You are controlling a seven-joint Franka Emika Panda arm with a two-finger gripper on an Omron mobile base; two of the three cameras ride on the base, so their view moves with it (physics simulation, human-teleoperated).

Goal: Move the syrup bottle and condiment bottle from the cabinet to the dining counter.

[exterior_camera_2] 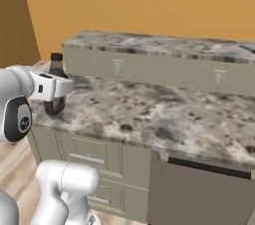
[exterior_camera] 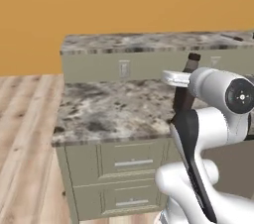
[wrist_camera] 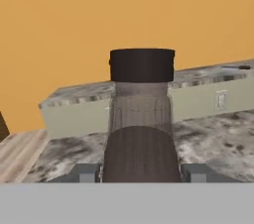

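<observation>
In the air by dining counter [exterior_camera_2: 149, 109] | gripper [wrist_camera: 141, 171] grasping upright syrup bottle [wrist_camera: 141, 119] | orange wall [exterior_camera: 99, 0] behind

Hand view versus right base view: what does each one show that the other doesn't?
Hand view alone: the syrup bottle's ribbed neck up close, and the tool's two tips flanking its body. Right base view alone: drawers with silver handles under the counter, a dark-handled panel beside them, and the white arm. Both share the dark-capped bottle, the speckled dining counter, its raised back ledge with wall outlets, and the orange wall.
</observation>
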